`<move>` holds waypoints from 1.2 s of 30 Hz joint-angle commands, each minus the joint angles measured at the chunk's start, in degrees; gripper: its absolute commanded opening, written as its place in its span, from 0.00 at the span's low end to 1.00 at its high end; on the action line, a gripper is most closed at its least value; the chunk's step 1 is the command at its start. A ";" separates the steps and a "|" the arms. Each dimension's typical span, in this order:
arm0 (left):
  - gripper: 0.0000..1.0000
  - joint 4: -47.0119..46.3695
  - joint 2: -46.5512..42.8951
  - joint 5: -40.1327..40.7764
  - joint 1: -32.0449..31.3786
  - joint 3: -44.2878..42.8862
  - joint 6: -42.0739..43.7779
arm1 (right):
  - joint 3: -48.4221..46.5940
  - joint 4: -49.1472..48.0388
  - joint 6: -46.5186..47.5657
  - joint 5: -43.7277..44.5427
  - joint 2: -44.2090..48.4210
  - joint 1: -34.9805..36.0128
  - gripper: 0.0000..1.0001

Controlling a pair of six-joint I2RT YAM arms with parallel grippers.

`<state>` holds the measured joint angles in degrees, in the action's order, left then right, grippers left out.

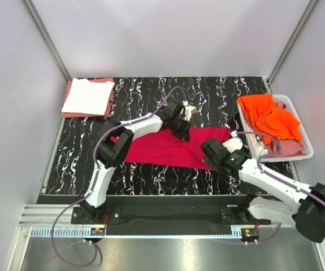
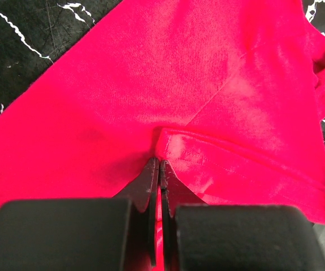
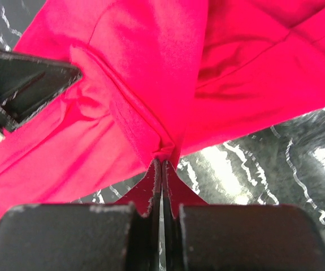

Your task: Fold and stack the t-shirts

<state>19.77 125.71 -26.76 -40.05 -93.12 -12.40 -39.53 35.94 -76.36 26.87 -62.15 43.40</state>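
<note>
**Both tools pinched on the red shirt, fold in hand**

My left tool (image 2: 160, 164) is shut tight on a hemmed edge of the red shirt (image 1: 162, 148), with the cloth caught right at the tips, low in the centre of its wrist view. My right tool (image 3: 162, 164) is clamped the same way on a bunched fold of that shirt.

From above, the shirt lies across the middle of the surface (image 1: 77, 164). The left tool is at its upper edge and the right tool at its lower right, near each other. Farther out, a folded white shirt (image 1: 87, 95) sits on a pink one (image 1: 110, 106) at upper left. Orange shirts (image 1: 272, 118) fill the basket (image 1: 306, 141) at right.

My worries:
- Both holds are at the very tips, so a quick pull could let the thin cloth slip out.
- The right pinch looks gathered, perhaps several layers, which would drag the fold crooked.
- With the tools this close, any crossing move risks an arm knock.
</note>
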 commanded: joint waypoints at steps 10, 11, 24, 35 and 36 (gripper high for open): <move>0.00 -3.51 -9.34 4.44 -0.11 4.61 -5.61 | 0.59 -1.74 14.47 13.83 1.07 -0.24 0.00; 0.00 -4.21 -9.60 5.22 -0.11 5.22 -6.05 | 1.72 -3.15 15.44 12.78 0.46 -0.24 0.00; 0.00 -5.71 -8.12 4.79 -0.20 7.34 -11.06 | -0.20 -5.89 24.84 8.46 -6.75 -5.06 0.07; 0.00 -5.97 -6.36 6.64 -0.11 7.43 -13.17 | -5.03 -6.24 35.22 3.98 -13.86 -11.75 0.07; 0.00 -6.14 -6.18 6.64 -0.20 7.34 -13.52 | -5.55 -6.24 36.88 3.45 -14.57 -11.84 0.07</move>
<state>16.40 119.02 -21.56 -40.10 -85.67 -24.62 -41.87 30.63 -44.91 31.62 -74.94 32.36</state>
